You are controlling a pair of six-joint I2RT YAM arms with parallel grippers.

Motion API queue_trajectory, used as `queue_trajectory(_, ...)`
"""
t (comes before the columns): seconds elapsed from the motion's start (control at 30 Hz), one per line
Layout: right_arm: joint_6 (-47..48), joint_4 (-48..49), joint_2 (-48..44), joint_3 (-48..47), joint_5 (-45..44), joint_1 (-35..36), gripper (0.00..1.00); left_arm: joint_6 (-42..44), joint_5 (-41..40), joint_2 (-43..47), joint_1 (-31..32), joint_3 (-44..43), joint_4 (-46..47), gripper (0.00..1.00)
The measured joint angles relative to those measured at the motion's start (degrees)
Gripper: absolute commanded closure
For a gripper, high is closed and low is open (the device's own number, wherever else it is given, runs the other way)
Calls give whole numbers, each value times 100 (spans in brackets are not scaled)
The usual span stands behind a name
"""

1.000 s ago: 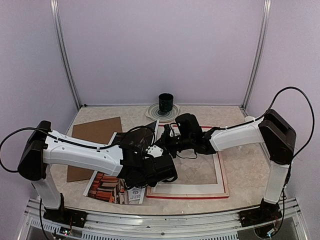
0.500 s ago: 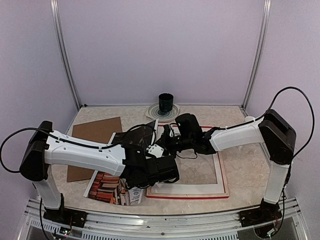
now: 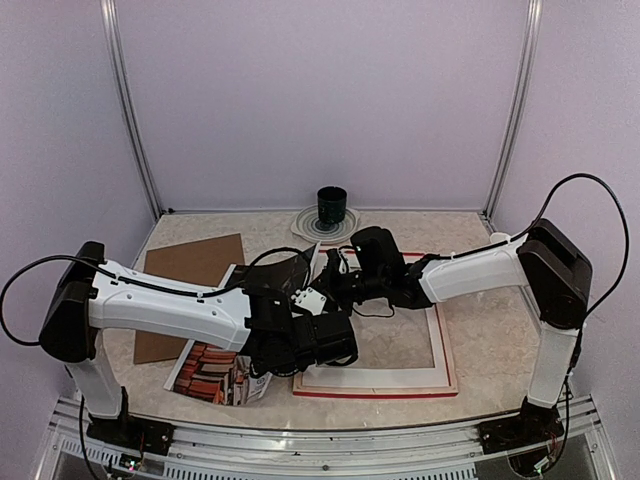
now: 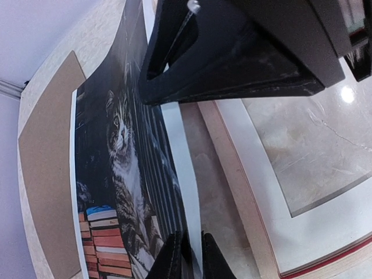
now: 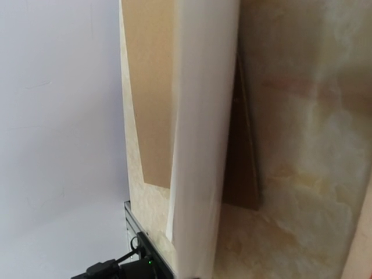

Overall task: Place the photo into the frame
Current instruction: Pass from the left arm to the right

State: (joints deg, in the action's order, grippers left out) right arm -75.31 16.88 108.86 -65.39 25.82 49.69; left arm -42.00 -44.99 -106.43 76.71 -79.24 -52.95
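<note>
While the left gripper (image 4: 190, 256) pinches the edge of the photo (image 4: 125, 174), just left of the frame (image 3: 441, 350), we'd lift slowly to avoid creasing. The right gripper (image 3: 335, 283) is clenched; can't tell on what.

"What sits in the left gripper (image 4: 189, 260)?"

"The photo (image 4: 119, 174). Its white right border runs down between the two dark fingers (image 4: 172, 258), which are pinched close on it. The sheet bows upward."

"And around the photo?"

"Left of it, brown cardboard (image 4: 43, 174) lies flat. Right of it lies the frame (image 4: 232, 174), pale wood with a red lower edge. A white mat (image 4: 253, 163) sits inside the frame, and the marble table (image 4: 317, 131) shows through its window. A black housing (image 4: 232, 52) hangs over the photo's top."
</note>
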Motion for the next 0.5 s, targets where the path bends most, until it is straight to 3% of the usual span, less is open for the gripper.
queue_trajectory(0.13,-26,9,0,0,17,0,78,-17,-4,0,0,0,-48,100)
queue_trajectory(0.33,-26,9,0,0,44,0,62,-59,-31,2,-2,0,-131,100)
queue_trajectory(0.5,28,-31,-15,-2,57,0,38,-122,-79,20,-2,-81,-260,100)
